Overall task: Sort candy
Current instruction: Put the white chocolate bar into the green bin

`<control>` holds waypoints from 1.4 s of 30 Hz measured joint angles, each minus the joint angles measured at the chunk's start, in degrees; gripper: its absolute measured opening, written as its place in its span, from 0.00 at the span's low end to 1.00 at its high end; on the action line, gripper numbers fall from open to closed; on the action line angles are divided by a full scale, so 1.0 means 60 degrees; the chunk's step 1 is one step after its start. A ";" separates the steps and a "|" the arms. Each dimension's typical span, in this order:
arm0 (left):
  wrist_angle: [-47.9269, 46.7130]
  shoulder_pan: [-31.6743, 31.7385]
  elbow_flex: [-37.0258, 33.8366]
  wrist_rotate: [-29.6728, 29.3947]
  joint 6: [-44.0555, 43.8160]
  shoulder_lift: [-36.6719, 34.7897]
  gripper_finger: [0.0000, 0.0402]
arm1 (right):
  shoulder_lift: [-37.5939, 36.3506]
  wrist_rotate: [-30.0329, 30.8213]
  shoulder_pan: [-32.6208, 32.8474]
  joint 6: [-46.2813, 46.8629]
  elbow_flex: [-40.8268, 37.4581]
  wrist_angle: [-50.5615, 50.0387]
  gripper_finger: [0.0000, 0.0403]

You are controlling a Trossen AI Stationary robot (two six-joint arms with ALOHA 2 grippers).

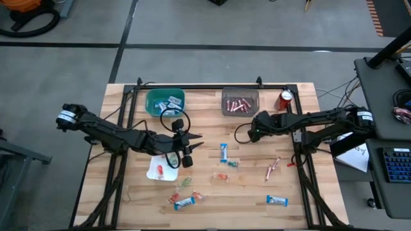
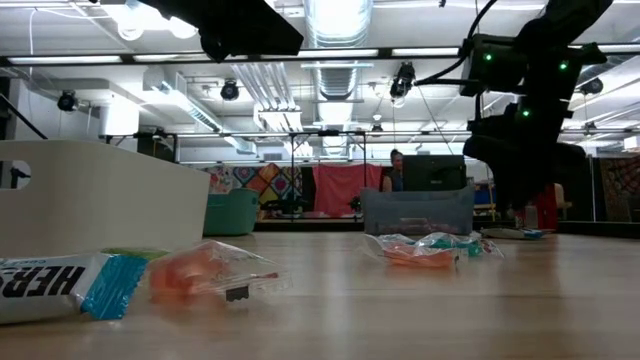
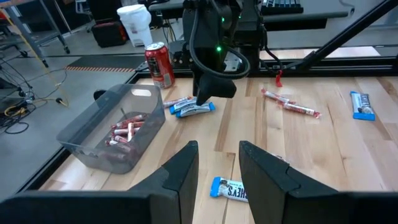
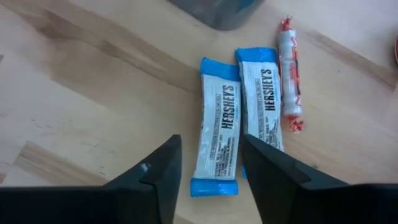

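High view shows blue-and-white bars in the teal bin [image 1: 165,101] and pink sticks in the grey bin [image 1: 240,102]. The right wrist view shows the right gripper [image 4: 208,163], fingers parted, above two Hershey's bars [image 4: 239,118]; the left gripper [image 3: 217,163] is open, empty.

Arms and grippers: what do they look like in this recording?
Both arms are dark, jointed links with a white band near each base. Black cables loop off the left arm by the left gripper. The right gripper has green indicator lights on its wrist housing. Each gripper ends in two dark, flat jaws.
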 joint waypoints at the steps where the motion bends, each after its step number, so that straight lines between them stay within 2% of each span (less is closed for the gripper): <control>1: 0.0002 0.0002 0.0000 0.0000 0.0000 0.0000 0.25 | 0.0000 0.0004 -0.0001 0.0000 0.0000 0.0007 0.42; 10: 0.0004 0.0002 -0.0007 0.0000 0.0000 0.0000 0.25 | 0.0000 0.0242 0.0009 0.0000 -0.0126 0.0197 0.45; 20: 0.0004 0.0002 -0.0011 -0.0004 0.0000 0.0000 0.25 | 0.0071 0.0235 0.0009 0.0011 -0.1000 0.1212 0.45; 31: 0.0069 0.0002 -0.0015 -0.0004 0.0000 0.0000 0.25 | 0.1425 0.0242 0.0034 -0.0093 -0.1187 0.1751 0.45; 35: 0.0069 0.0002 -0.0018 -0.0004 0.0000 0.0000 0.25 | 0.1663 0.0011 0.0035 -0.0070 -0.1177 0.1963 0.39; 42: 0.0231 0.0002 -0.0022 -0.0004 -0.0114 0.0000 0.25 | 0.1404 -0.0159 0.0035 -0.0131 -0.1195 0.1906 0.17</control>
